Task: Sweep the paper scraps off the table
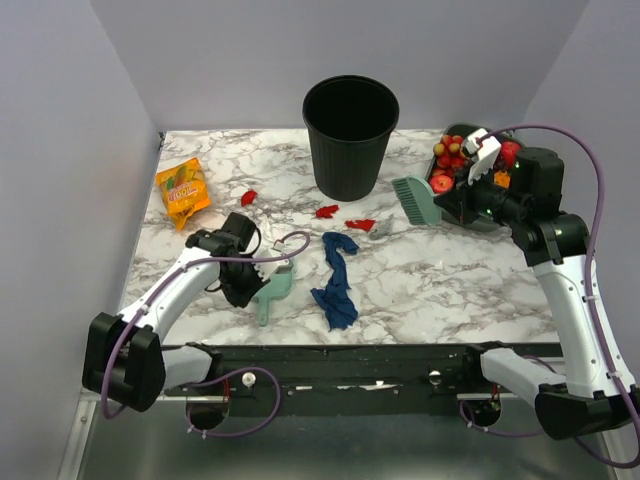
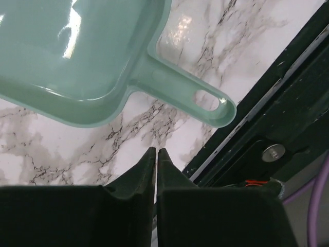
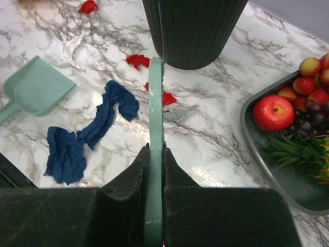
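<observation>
Left gripper pinched together, empty, near dustpan handle, not touching. Right gripper clamped on brush. Red paper scraps scattered on table in front of bin.

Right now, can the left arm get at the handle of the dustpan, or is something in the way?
Probably yes. The left gripper hangs close to the dustpan handle, with only bare table between them. Its jaws are shut and empty, so it would have to open first.
</observation>
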`<state>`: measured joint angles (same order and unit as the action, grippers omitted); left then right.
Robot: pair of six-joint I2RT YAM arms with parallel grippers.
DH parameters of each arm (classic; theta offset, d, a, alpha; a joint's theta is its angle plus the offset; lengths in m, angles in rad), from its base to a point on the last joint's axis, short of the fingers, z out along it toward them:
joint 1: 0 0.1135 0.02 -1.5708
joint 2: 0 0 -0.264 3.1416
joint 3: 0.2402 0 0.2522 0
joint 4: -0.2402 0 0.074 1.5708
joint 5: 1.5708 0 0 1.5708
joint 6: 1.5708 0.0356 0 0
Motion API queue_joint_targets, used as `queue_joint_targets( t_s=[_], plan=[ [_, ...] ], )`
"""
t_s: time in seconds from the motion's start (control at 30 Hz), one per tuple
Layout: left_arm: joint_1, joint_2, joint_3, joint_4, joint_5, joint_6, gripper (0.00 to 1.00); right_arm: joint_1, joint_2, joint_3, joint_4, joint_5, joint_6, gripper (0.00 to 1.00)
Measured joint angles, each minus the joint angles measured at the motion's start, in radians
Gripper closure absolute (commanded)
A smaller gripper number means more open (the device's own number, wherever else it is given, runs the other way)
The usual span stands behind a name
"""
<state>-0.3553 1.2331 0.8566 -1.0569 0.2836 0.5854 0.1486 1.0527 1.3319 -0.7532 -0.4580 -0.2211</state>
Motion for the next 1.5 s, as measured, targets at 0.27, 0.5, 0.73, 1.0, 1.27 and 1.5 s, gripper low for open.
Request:
queue_joint_targets(
  t_s=[0.27,0.5,0.73,1.0,1.27,1.5],
  plan=[
    [0.001,0.074,-0.04,0.095,-0.091,0.053,0.57,0.0,-0.008,-0.022,0.0,-0.001,-0.008,1.0],
    [0.038,0.232,-0.002,0.225,-0.137,0.065,0.56,0.0,-0.005,-0.023,0.001,-0.001,-0.008,0.99],
    [0.132,0.336,0.169,0.258,-0.194,0.007,0.42,0.0,-0.006,-0.027,0.004,-0.001,-0.008,0.99],
    [0.145,0.146,0.212,0.125,-0.11,-0.172,0.28,0.0,-0.043,-0.09,0.008,0.0,-0.008,0.99],
    [0.089,0.067,0.171,0.132,-0.107,-0.281,0.16,0.0,-0.047,-0.101,0.019,-0.001,-0.007,0.99],
    [-0.005,0.184,0.18,0.069,-0.088,-0.288,0.07,0.0,-0.047,-0.101,0.019,-0.001,-0.008,0.99]
  ],
)
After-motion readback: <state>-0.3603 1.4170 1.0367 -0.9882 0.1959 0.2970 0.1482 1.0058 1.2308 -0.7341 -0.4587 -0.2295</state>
